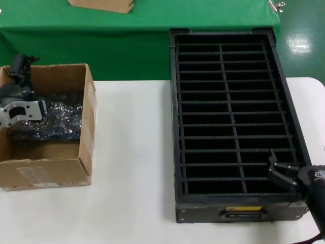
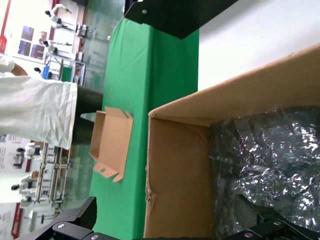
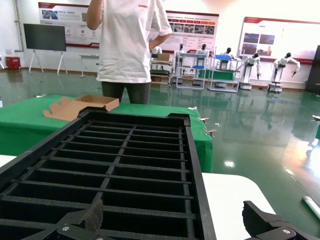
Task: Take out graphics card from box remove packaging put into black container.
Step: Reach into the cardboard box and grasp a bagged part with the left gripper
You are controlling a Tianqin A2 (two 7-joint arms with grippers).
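Note:
The brown box (image 1: 51,168) stands at the table's left, holding the crinkly silver packaging (image 1: 63,117). The graphics card is hidden; only the bag shows. My left gripper (image 1: 21,66) is open at the box's far wall. In the left wrist view the gripper (image 2: 165,227) straddles that wall (image 2: 175,175): one finger is outside over the green cloth, the other inside above the packaging (image 2: 270,150). The black container (image 1: 175,127) lies to the right, its slots dark. My right gripper (image 1: 279,173) hangs open and holds nothing over the container's near right corner; in the right wrist view this gripper (image 3: 175,222) hovers over the container's rim (image 3: 196,175).
A green-covered table (image 1: 152,25) stands behind the white table (image 1: 132,168), with a flat cardboard piece (image 1: 101,5) on it. A person in a white shirt (image 3: 130,45) stands beyond the green table. Bare white tabletop lies between the box and the container.

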